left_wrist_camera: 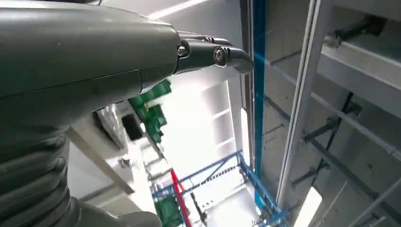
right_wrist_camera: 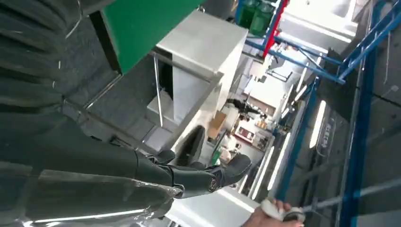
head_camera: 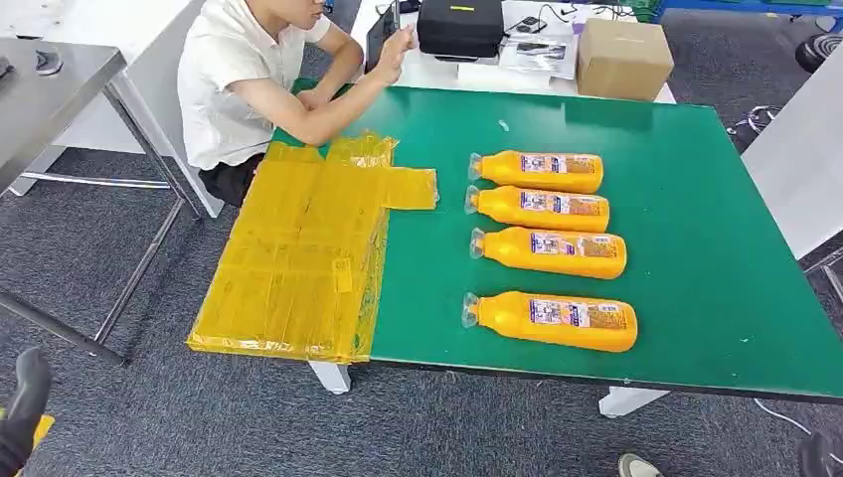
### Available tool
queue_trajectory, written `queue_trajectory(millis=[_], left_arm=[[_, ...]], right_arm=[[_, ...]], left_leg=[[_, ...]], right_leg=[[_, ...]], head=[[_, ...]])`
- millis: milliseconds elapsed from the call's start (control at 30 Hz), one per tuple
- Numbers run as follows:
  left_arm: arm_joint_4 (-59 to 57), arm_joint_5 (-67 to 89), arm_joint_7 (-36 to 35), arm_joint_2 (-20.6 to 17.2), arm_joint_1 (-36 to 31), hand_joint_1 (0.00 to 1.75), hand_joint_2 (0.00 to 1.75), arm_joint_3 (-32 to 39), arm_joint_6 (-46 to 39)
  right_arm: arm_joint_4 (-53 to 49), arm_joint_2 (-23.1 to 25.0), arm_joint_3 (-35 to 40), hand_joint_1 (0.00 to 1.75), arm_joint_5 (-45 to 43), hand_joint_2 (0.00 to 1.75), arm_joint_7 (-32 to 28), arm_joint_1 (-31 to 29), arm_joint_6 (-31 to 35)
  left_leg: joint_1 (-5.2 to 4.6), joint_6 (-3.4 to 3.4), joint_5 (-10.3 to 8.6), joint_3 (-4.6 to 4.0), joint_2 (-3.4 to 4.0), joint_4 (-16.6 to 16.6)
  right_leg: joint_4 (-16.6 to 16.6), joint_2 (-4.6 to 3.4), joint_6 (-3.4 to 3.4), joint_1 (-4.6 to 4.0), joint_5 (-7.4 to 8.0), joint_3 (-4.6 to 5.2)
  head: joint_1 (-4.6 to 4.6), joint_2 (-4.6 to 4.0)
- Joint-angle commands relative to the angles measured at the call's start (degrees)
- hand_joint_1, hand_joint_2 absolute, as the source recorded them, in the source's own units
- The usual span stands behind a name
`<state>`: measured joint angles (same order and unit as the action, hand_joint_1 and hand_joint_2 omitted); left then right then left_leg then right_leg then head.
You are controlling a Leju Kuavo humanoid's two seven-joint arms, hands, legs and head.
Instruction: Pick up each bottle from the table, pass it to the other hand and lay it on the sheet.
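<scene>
four full orange juice bottles (head_camera: pixel 554 321) lie on the green surface (head_camera: pixel 696 258); likely heavy, slick; grasp mid-body. left robot hand (left_wrist_camera: pixel 208 52) and right robot hand (right_wrist_camera: pixel 198 165) hold nothing, fingers apart.

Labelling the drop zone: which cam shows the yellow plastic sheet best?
Head view: the yellow plastic sheet lies whole on the left end of the green table. Right wrist view catches a strip of green tabletop, no sheet; left wrist view looks at the ceiling.
</scene>
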<state>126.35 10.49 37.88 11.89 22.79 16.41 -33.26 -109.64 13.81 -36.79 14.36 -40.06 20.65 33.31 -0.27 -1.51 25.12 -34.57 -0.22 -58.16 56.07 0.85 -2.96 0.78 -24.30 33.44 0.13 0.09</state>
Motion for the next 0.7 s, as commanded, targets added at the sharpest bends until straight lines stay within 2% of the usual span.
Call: queue_trajectory(millis=[33,133,300,433,567,700], left_arm=[[-3.18,-0.35,-1.20,0.61,-0.34,0.00,1.75,-7.84,6.60],[-5.08,1.48,-1.88,-1.07,-1.14,0.00,1.75,-14.27,7.85],[-9.10,2.74,-4.65,-5.12,-2.98,0.00,1.75,-24.52,10.32],[-9.99,3.10,-4.50,-4.82,-3.26,0.00,1.75,-25.56,10.19],[-12.05,2.98,-4.95,-7.05,-4.36,0.00,1.75,-30.53,9.50],[-14.90,1.53,-5.65,-8.28,-6.35,0.00,1.75,-34.20,7.57]], right_arm=[[-4.48,0.90,-0.05,0.00,0.07,1.75,0.06,0.34,-6.07],[-5.26,1.27,3.83,0.00,0.57,1.75,0.06,0.05,-8.00],[-2.26,0.12,12.96,0.00,1.07,1.75,0.06,-0.46,-6.21],[-1.55,0.38,13.59,0.00,1.85,1.75,0.06,-1.20,-5.66],[0.65,-2.03,19.40,0.00,2.17,1.75,0.06,-1.55,-5.04],[4.77,-3.70,23.40,0.00,6.51,1.75,0.06,-2.91,-2.67]], left_leg=[[0.01,0.07,0.08,0.18,-0.09,-0.02],[0.00,0.11,0.12,0.18,-0.05,0.06],[0.05,0.13,0.12,0.29,0.01,0.13],[0.04,0.06,0.07,0.38,0.02,0.16],[0.03,0.03,0.04,0.26,0.04,0.10],[0.06,0.06,0.04,0.38,0.15,0.17]], right_leg=[[0.03,0.05,0.09,-0.01,-0.10,0.22],[-0.03,0.00,0.23,0.00,-0.16,0.25],[-0.13,-0.05,0.15,-0.05,-0.05,0.13],[-0.15,-0.04,0.13,-0.04,-0.06,-0.54],[-0.09,-0.06,0.10,-0.03,-0.02,-0.43],[-0.18,-0.18,0.13,-0.06,0.03,-0.53]], head=[[0.00,0.00],[-0.02,0.00],[0.00,0.00],[0.00,0.00],[-0.02,0.00],[-0.02,0.00]])
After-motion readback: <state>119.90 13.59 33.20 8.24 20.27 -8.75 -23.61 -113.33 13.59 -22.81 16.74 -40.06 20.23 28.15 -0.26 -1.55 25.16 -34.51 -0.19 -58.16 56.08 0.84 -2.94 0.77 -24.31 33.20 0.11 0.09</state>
